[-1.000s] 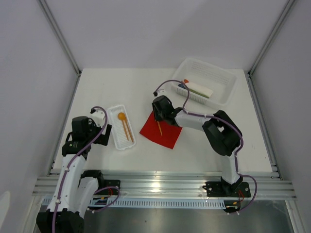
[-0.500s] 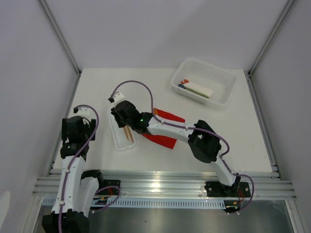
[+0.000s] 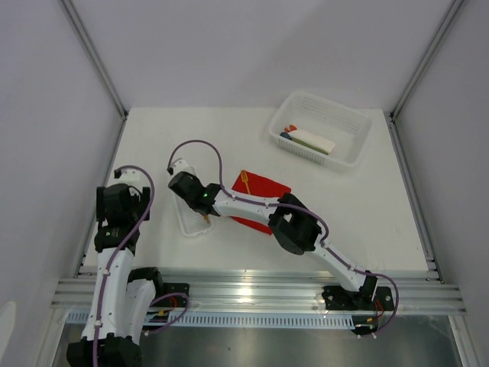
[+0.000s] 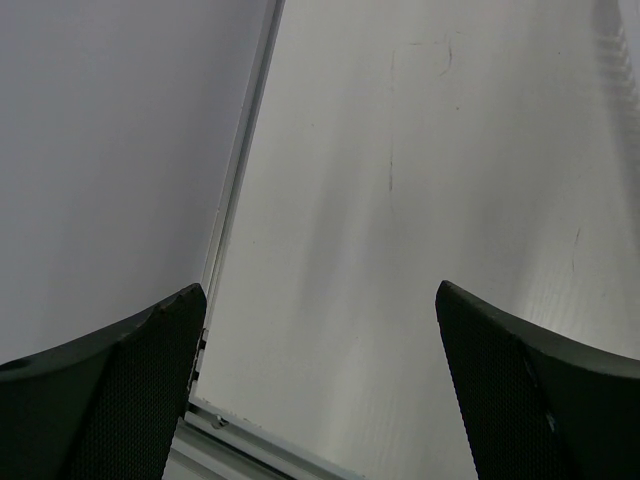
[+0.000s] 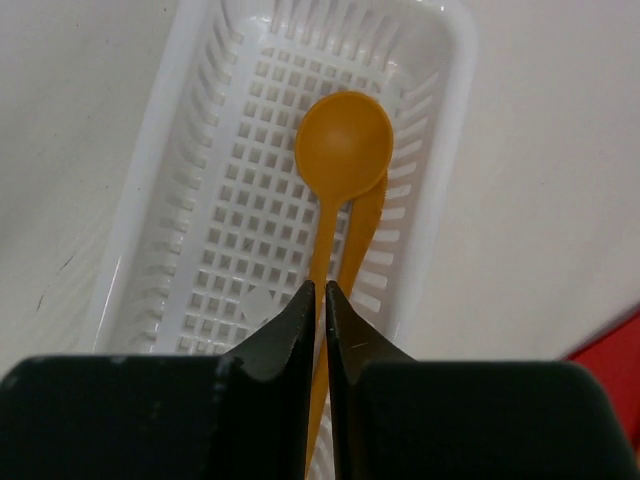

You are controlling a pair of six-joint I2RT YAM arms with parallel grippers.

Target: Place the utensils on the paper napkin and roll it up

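Note:
The red paper napkin [image 3: 267,189] lies mid-table with one slim orange utensil [image 3: 244,182] on its far left corner. My right gripper [image 5: 320,290] reaches left over the narrow white tray [image 5: 170,150], shut on the handle of the orange spoon [image 5: 343,130]. A second orange utensil [image 5: 366,215] lies in the tray right beside the spoon. From above, the right gripper [image 3: 204,215] is over the middle of the tray [image 3: 180,220]. My left gripper [image 4: 318,290] stands wide open over bare table near the left edge, holding nothing.
A white mesh basket [image 3: 348,116] with white, blue and green items stands at the back right. The table's left rail [image 4: 235,190] runs close to the left gripper. A corner of the napkin [image 5: 612,340] shows right of the tray.
My right arm swung left from the napkin, leaving one orange utensil there, reached the tray and closed its jaws on the spoon handle. The left arm drew back to the left.

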